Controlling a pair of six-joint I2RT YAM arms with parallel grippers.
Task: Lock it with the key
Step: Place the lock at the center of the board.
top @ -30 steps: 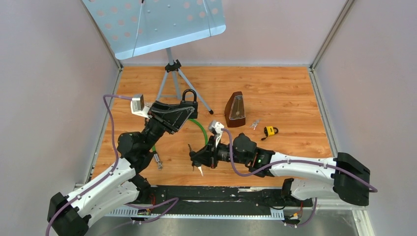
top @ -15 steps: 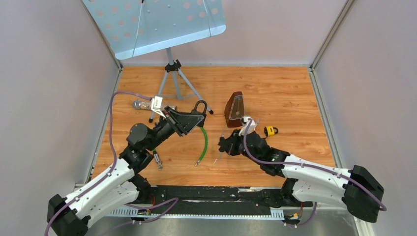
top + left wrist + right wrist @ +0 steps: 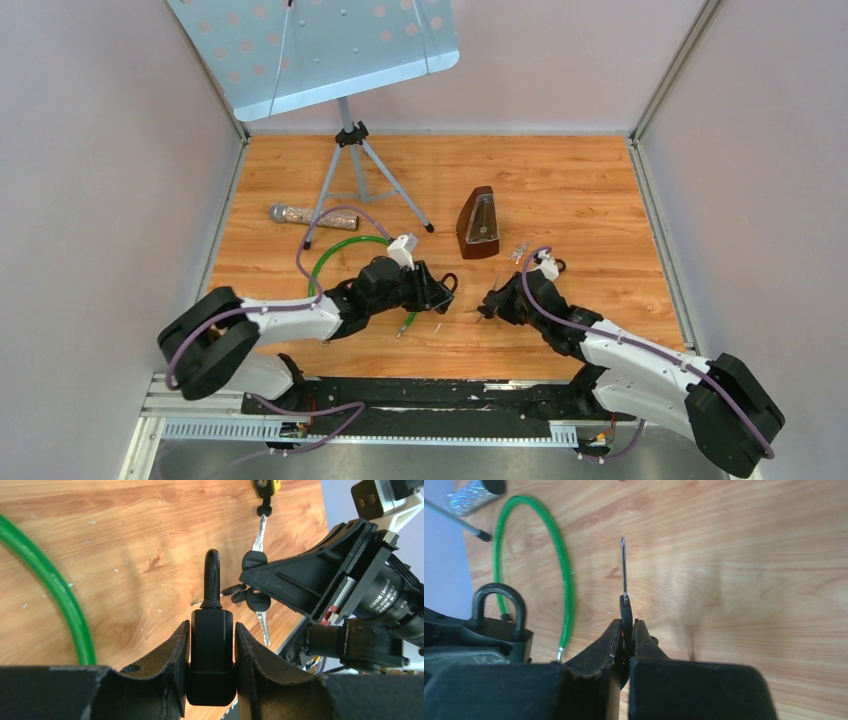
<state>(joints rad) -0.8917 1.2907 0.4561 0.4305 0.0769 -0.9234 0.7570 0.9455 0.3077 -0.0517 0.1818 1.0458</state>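
Note:
My left gripper (image 3: 441, 291) is shut on a black padlock (image 3: 212, 650), with the body squeezed between both fingers and the shackle (image 3: 212, 575) pointing away. My right gripper (image 3: 489, 303) is shut on the black head of a key (image 3: 625, 611), whose silver blade (image 3: 624, 570) sticks straight out, seen edge-on. More keys of the same bunch (image 3: 256, 597) hang by the right fingers. In the top view the two grippers face each other a short gap apart at the table's middle front. The padlock also shows in the right wrist view (image 3: 499, 615), to the left of the key.
A green cable loop (image 3: 335, 252) lies left of the grippers. A microphone (image 3: 310, 214) and a music stand tripod (image 3: 350, 140) are at the back left. A brown metronome (image 3: 479, 224) stands behind the grippers. A small yellow tape measure lies beside the right wrist.
My left arm has swung down and right, bringing the padlock low to the table's middle. My right gripper has shifted right with the key. The green cable now lies free in a loop.

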